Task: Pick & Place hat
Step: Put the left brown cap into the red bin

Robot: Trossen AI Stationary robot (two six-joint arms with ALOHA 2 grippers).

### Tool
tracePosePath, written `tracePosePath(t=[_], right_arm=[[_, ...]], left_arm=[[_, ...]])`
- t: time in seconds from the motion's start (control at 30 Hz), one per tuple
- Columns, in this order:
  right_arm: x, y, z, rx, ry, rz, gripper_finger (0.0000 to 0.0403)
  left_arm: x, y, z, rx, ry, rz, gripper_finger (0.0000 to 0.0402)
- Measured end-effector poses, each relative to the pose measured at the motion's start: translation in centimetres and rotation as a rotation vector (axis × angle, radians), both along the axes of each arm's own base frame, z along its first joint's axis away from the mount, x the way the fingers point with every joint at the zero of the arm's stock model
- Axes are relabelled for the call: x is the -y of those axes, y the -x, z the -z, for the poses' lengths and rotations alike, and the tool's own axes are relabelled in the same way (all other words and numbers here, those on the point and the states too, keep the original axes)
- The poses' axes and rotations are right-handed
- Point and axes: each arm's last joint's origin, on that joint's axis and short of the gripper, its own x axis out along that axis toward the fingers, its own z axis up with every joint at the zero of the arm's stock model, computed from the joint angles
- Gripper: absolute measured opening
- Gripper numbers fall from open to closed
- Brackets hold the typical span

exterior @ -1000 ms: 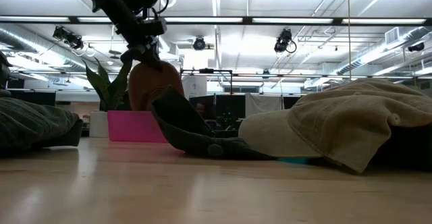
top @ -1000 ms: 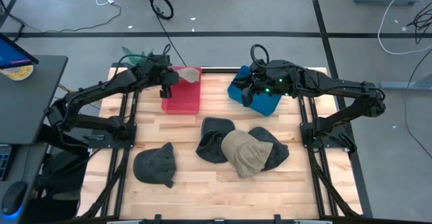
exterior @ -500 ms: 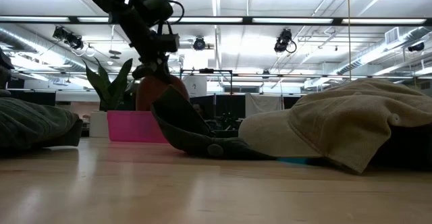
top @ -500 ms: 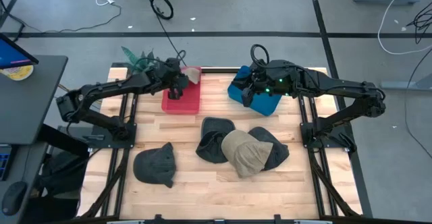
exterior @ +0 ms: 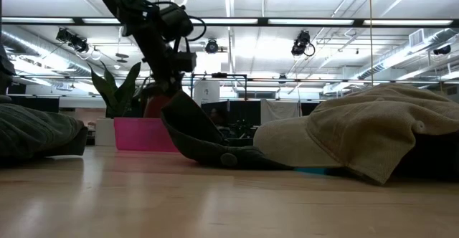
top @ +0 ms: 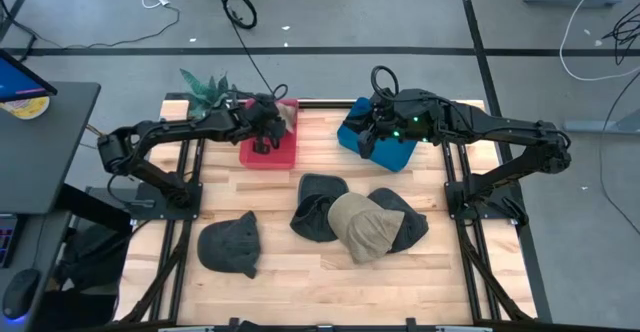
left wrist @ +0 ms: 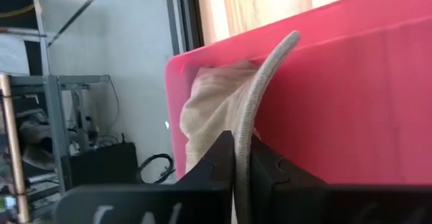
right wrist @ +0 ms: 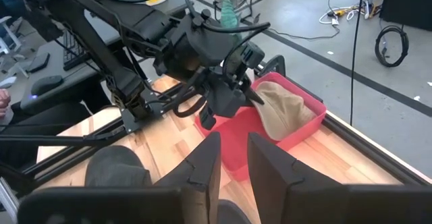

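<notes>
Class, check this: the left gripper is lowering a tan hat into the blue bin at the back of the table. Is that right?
Not quite. The left gripper grips the tan hat by its brim over the pink bin, not the blue bin; the right wrist view shows it, and the high view shows both bins.

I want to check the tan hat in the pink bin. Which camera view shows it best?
The right wrist view: the tan hat lies open to sight in the pink bin, its brim in the left claw. The left wrist view shows brim and crown close. The high view shows little; the low view hides it.

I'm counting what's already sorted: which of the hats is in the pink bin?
The tan hat in the pink bin, its brim pinched by the left gripper. The other hats lie on the table.
</notes>
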Motion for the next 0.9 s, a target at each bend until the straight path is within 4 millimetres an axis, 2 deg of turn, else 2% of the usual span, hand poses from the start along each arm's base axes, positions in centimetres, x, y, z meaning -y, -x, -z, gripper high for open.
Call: tracePosePath(t=[0.13, 0.37, 0.7, 0.9], right_arm=[[0.0, 0.0, 0.0, -0.004, 0.01, -0.005, 0.0077], [0.0, 0.0, 0.0, -0.005, 0.011, -0.005, 0.0077], [0.0, 0.1, 0.1, -0.019, 0.009, -0.005, 0.0077], [0.0, 0.1, 0.1, -0.02, 0.009, -0.005, 0.0077]], left_arm=[[0.1, -0.1, 0.0, 0.048, 0.044, -0.011, 0.0039], [0.2, -0.1, 0.2, 0.111, 0.124, -0.046, 0.0025], [1.1, 0.4, 1.0, 0.133, 0.374, -0.068, 0.0142], [1.3, 0.7, 1.2, 0.148, 0.44, -0.138, 0.02]])
